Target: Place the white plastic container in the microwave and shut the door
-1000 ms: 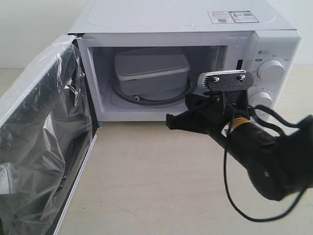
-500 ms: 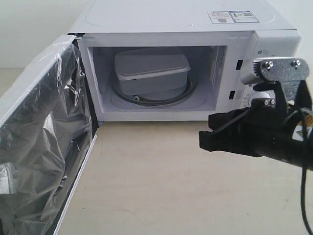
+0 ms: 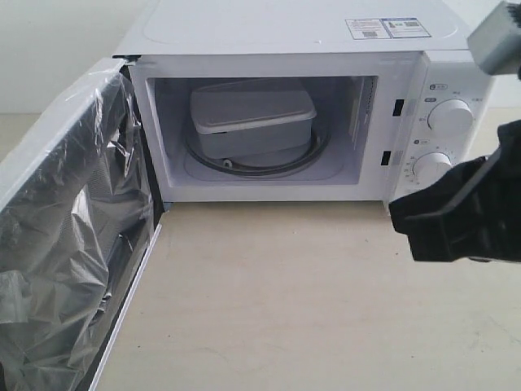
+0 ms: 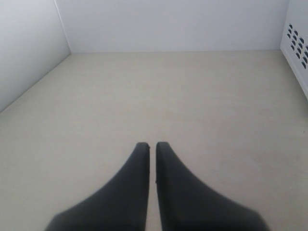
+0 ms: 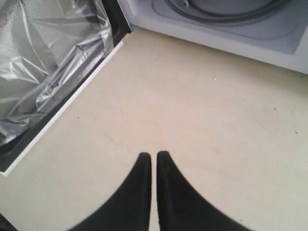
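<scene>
Exterior view: the translucent-white rectangular plastic container [image 3: 252,120] is seated inside the white boxy microwave [image 3: 269,24], with the film-wrapped white door [image 3: 65,244] wide open. The left gripper [image 4: 150,145] and right gripper [image 5: 153,155] are pinched together, empty. The door is best pushed steadily near its free edge until latched.

left end effector [image 4: 152,145] fingertips together, holding nothing; right end effector [image 5: 154,155] same, angled downward

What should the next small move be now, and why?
Probably swing the left gripper toward the outer face of the door, ready to push it shut. The white plastic container sits inside the microwave on the turntable, the door stands wide open on the left, and the right gripper, shut and empty, is clear of the cavity.
</scene>
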`<state>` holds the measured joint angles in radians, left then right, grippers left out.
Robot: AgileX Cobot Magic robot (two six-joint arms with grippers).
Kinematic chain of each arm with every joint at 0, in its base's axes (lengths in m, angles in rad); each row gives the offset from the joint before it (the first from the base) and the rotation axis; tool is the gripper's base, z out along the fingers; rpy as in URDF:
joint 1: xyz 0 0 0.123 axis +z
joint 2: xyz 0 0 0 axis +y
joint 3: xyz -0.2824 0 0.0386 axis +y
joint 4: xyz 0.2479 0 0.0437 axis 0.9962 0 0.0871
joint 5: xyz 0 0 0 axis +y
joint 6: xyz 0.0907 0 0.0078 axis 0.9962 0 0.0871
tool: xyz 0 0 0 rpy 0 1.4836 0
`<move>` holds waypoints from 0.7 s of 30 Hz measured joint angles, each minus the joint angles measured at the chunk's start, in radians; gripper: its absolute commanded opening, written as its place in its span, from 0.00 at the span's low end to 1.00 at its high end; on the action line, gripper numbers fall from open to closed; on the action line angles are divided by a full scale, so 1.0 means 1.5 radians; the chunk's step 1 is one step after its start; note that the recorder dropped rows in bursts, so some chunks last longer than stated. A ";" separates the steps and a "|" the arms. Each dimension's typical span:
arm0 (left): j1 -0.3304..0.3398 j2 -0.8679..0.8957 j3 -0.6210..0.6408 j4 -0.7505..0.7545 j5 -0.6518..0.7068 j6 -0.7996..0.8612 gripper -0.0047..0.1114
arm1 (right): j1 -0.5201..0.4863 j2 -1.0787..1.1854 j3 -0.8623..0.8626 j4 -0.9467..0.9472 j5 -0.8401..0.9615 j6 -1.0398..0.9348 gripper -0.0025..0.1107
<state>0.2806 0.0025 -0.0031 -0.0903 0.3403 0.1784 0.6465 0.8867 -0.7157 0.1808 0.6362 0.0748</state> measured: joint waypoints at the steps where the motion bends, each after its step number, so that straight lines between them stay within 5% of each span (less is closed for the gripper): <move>1: 0.000 0.000 0.000 0.000 0.000 0.000 0.08 | 0.000 0.000 0.000 -0.009 0.009 0.006 0.02; 21: 0.000 0.000 0.000 0.000 0.000 0.000 0.08 | 0.000 0.000 -0.002 -0.034 -0.019 0.006 0.02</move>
<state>0.2806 0.0025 -0.0031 -0.0903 0.3403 0.1784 0.6465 0.8867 -0.7181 0.1291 0.6073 0.0844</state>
